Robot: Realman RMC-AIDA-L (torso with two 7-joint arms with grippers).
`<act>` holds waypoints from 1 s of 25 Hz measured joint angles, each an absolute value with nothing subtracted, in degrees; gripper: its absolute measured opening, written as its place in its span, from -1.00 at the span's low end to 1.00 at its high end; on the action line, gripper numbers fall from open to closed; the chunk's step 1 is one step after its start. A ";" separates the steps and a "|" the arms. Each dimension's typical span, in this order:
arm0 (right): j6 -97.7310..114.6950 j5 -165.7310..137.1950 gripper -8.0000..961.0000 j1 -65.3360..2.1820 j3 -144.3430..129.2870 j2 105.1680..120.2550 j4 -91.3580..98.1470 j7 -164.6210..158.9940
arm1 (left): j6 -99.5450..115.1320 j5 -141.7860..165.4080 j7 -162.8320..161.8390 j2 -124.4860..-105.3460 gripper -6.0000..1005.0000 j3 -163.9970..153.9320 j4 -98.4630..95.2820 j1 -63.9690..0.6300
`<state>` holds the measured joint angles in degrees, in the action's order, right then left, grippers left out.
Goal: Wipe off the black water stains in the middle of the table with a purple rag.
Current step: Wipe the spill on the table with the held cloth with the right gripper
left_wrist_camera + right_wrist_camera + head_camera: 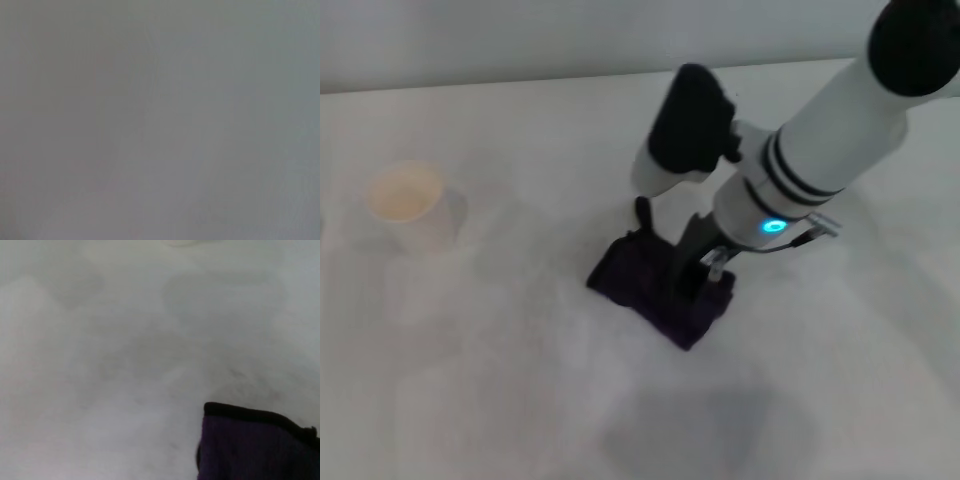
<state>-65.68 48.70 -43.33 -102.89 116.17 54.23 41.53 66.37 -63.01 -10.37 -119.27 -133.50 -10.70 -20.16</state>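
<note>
The purple rag (623, 274) lies crumpled in the middle of the white table (520, 340). My right gripper (686, 276) comes down from the upper right and is shut on the rag, pressing it onto the table. A corner of the rag also shows in the right wrist view (255, 450). The small black stain does not show in any view; it may be under the rag. My left gripper is out of view, and the left wrist view shows only a plain grey surface.
A white paper cup (408, 205) stands upright at the left of the table. A faint grey smudge (710, 425) lies on the table in front of the rag. The table's far edge (520, 85) meets a wall.
</note>
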 joint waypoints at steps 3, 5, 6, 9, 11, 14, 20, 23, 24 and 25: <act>-62.92 51.94 -0.88 -44.29 -106.67 116.18 54.23 41.61 | 66.37 -63.01 -10.37 -119.27 0.78 -133.51 -10.71 -20.15; -60.77 53.31 -0.88 -44.88 -109.12 116.19 54.14 41.67 | 66.37 -63.01 -10.37 -119.27 0.78 -133.51 -10.69 -20.17; -59.54 53.90 -0.88 -45.16 -110.28 116.19 54.04 41.68 | 66.36 -63.01 -10.37 -119.26 0.78 -133.50 -10.68 -20.20; -55.75 55.75 -0.88 -45.56 -113.45 116.19 53.83 41.70 | 66.36 -62.96 -10.37 -119.20 0.78 -133.50 -10.73 -20.41; -53.22 56.42 -0.88 -45.71 -115.09 116.20 53.82 41.71 | 66.36 -62.94 -10.37 -119.20 0.78 -133.50 -10.73 -20.53; -49.48 56.16 -0.88 -45.98 -116.72 116.20 53.47 41.72 | 66.36 -62.92 -10.37 -119.18 0.78 -133.50 -10.61 -20.70; -46.27 52.72 -0.88 -47.20 -114.00 115.97 49.40 41.44 | 66.18 -62.93 -10.37 -119.18 0.78 -133.50 -10.30 -20.91; -46.26 50.69 -0.88 -47.10 -110.83 115.76 48.30 41.56 | 66.23 -62.92 -10.37 -119.18 0.78 -133.47 -10.28 -20.94; -46.50 49.69 -0.88 -46.93 -109.70 115.72 48.23 41.52 | 66.26 -62.93 -10.37 -119.18 0.78 -133.47 -10.28 -20.94; -46.88 48.67 -0.88 -46.76 -108.82 115.69 48.22 41.45 | 66.27 -62.93 -10.37 -119.17 0.78 -133.47 -10.28 -20.94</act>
